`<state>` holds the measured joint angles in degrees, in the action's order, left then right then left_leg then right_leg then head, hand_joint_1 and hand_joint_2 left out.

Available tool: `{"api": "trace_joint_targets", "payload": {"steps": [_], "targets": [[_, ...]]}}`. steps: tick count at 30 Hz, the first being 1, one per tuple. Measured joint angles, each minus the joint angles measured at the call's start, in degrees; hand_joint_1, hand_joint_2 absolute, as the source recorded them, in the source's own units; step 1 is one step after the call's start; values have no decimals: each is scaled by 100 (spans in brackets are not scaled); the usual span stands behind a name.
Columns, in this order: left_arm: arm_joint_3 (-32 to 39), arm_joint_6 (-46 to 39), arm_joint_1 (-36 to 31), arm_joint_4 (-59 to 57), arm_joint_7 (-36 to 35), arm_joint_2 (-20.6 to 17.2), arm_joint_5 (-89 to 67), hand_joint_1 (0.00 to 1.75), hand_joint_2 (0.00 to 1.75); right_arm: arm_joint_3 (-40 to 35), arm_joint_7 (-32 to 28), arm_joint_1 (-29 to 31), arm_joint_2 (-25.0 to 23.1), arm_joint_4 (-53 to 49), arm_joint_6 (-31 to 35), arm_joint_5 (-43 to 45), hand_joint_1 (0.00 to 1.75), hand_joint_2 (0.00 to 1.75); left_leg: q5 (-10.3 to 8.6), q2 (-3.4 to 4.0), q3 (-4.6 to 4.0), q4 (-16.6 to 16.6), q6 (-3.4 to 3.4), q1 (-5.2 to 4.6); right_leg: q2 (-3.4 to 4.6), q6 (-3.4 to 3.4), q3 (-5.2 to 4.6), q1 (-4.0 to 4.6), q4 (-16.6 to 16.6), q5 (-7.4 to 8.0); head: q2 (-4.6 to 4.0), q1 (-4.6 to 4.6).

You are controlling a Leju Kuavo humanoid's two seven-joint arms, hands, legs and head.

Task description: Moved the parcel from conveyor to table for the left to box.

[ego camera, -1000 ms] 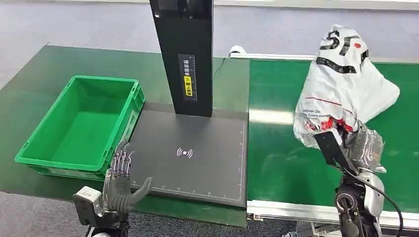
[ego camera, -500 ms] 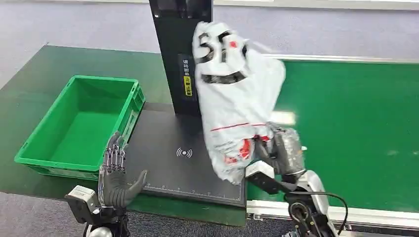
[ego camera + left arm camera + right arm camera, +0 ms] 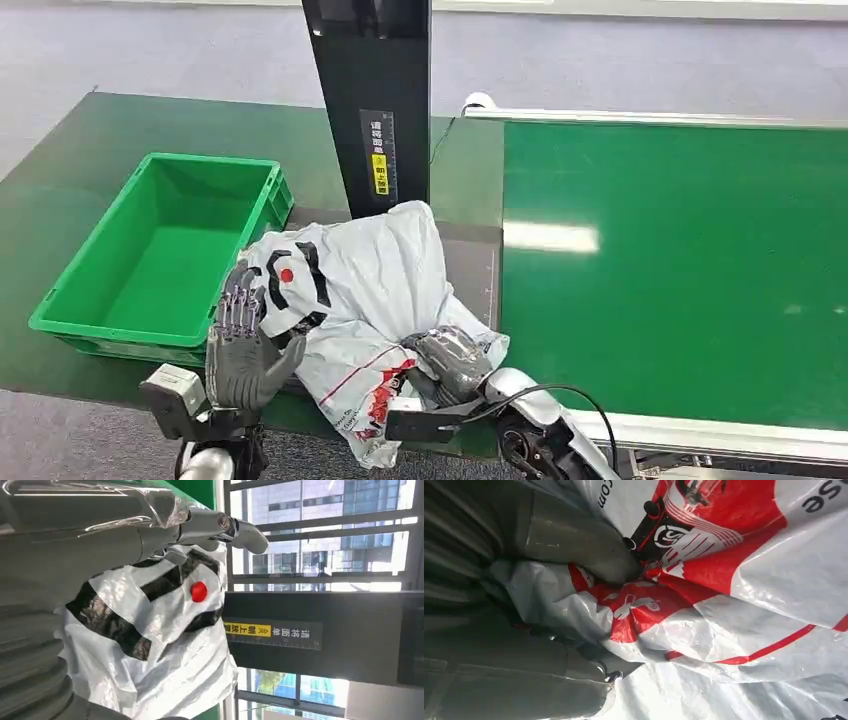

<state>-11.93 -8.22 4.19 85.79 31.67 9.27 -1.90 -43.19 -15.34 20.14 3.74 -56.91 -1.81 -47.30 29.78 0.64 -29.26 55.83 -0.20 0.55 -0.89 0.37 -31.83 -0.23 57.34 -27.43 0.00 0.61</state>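
**Parcel lies on the dark scanner plate, right hand holds it**

The parcel is a soft white plastic bag, crumpled, with big black letters and a red dot on the end near the left fingers, and red print with a thin red line on the end inside the right fingers. It lies on the dark plate at the foot of the black post, between the green crate and the green conveyor belt. The right hand has its fingers curled into the plastic and grips it. The left hand stands upright with fingers apart, just beside the lettered end; whether it touches the bag I cannot tell.
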Motion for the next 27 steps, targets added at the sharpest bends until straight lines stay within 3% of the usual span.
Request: {"api": "trace_joint_targets", "payload": {"steps": [10,16,19,20,25,27], "targets": [[0,0,-11,-48,-2,0,2,0,175,-107,0,120,-33,201,0,0,175,175,-1,2,12,0,-1,1,2,-2,10,1,0,1,0,0],[-13,195,-114,-171,-155,13,112,0,175,-280,671,345,-35,505,-601,-48,175,175,3,7,50,-1,0,0,7,-2,39,0,-3,-1,0,2],[-50,203,-196,-291,-168,35,146,0,175,-376,721,431,-55,724,-378,-103,175,175,10,7,85,-4,-3,0,7,-3,74,0,-5,-6,0,-2],[-52,197,-202,-306,-166,44,151,0,175,-391,710,430,-61,758,-209,-118,0,175,11,8,88,-4,-6,1,8,-3,79,0,-5,-6,0,-2],[-50,188,-140,-315,-103,46,153,0,175,-229,75,170,-52,620,1112,136,0,175,-8,-1,77,-2,0,0,-1,-2,78,0,-5,6,0,-2],[-48,236,-136,-315,-39,42,142,0,175,55,-307,-22,-6,380,1276,457,0,175,-14,-1,58,-1,-1,0,-1,-5,62,-1,-3,18,0,2]]}}
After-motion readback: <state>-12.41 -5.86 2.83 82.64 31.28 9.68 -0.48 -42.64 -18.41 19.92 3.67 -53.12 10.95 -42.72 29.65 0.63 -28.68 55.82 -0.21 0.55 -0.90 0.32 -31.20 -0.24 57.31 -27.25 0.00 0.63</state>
